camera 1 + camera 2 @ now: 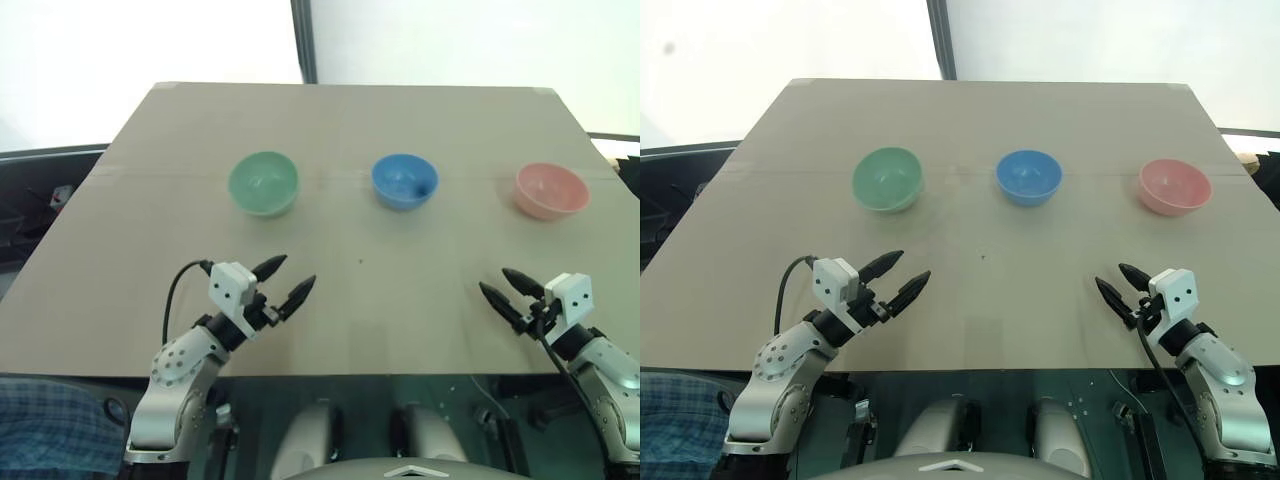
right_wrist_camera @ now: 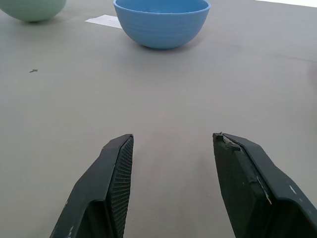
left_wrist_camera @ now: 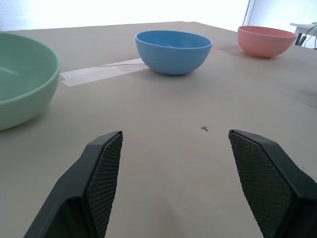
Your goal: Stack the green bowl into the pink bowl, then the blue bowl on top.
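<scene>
From the left eye view, three bowls stand in a row across the far half of the tan surface (image 1: pixel 350 300), each upright with its mouth facing up and well apart from the others: the green bowl (image 1: pixel 264 183) on the left, the blue bowl (image 1: pixel 404 181) in the middle, the pink bowl (image 1: pixel 550 191) on the right. Being round, none has a long axis. The left tool (image 1: pixel 283 279) reaches over the near edge of the surface, its fingers spread and aimed forward and toward the middle, holding nothing. The right tool (image 1: pixel 505 289) mirrors it on the other side, angled inward, fingers apart and empty. Both sit near the front edge, well short of the bowls.

The right eye view gives the same layout, with the green bowl nearest the left tool and the pink bowl nearest the right tool.

In the left wrist view, the two black textured fingertips (image 3: pixel 104 173) stand wide apart with bare surface between them. The green bowl sits close at one side, cut by the frame edge; the blue bowl lies further ahead and the pink bowl beyond it. A strip of pale tape (image 3: pixel 101 72) lies flat between the green and blue bowls.

In the right wrist view, the fingertips (image 2: pixel 119 178) are apart over bare surface, pointing toward the blue bowl, with the green bowl further off.
</scene>
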Robot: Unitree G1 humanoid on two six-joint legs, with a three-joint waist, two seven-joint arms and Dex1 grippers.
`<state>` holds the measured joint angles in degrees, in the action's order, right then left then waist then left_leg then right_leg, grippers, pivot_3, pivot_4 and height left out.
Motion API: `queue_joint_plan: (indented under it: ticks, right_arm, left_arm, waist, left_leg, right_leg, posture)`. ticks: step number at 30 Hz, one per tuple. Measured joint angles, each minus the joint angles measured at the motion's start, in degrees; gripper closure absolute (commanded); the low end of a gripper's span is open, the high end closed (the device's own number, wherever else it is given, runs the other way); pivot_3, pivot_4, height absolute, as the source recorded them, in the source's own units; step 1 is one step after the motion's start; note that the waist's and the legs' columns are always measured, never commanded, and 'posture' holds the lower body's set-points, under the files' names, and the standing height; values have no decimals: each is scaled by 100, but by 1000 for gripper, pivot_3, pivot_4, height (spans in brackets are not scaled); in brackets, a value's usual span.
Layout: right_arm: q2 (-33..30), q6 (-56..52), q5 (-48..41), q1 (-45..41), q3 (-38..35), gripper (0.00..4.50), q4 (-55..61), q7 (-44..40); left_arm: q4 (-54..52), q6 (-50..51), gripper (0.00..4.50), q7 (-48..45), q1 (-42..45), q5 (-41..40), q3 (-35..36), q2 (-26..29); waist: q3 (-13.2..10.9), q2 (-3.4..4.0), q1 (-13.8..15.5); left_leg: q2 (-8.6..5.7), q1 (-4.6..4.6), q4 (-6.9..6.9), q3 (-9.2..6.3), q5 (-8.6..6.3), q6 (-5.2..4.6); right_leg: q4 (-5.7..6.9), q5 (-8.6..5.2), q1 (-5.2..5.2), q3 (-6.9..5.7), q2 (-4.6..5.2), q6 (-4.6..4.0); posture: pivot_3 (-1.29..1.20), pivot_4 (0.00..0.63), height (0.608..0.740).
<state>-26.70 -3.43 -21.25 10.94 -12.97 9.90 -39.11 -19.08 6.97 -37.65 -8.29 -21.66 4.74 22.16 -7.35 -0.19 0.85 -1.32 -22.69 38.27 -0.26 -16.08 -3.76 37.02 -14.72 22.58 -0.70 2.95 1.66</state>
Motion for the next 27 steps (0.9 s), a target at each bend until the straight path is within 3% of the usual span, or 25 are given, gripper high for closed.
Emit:
queue_joint_plan:
  ticks: [27]
  right_arm:
    - [2,5,12,142,-30,1831,39,-34]
  left_arm:
    - [-55,122,886,14,-52,-124,-31,-29]
  waist:
    - [0,0,1]
  left_leg:
    - [0,0,0,0,0,0]
  right_leg:
    - [-1,0,0,0,0,0]
  posture:
    - [0,150,740]
